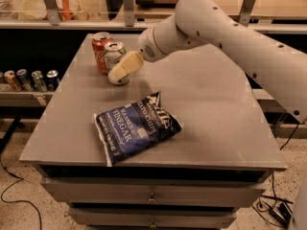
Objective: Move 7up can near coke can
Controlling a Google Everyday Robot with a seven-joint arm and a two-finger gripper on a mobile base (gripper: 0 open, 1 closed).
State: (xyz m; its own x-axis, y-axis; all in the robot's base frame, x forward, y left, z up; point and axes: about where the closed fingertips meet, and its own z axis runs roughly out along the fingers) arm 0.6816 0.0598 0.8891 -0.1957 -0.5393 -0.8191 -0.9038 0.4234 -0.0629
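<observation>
The gripper [120,68] sits at the far-left part of the tabletop, right at the 7up can [115,61], with its pale fingers [125,65] lying across the can's near-right side. It seems to have let go of the can, though the far finger is hidden behind it. The can stands upright, its long axis vertical and its silver top facing up, and its base looks to be on the table. The arm [225,37] reaches in from the right edge, so the can lies to the left of the wrist.

The coke can [100,51] stands upright just beside the 7up can, toward the far-left corner; the two look to be touching or nearly so. By that reading the placement is essentially made, and what remains is probably drawing back toward the right edge without tipping either can.

The table [225,109] is flat grey with drawers below. A blue chip bag [134,126] lies near the front edge, well apart from the cans. A row of small cans [29,79] stands on a low shelf beyond the left edge.
</observation>
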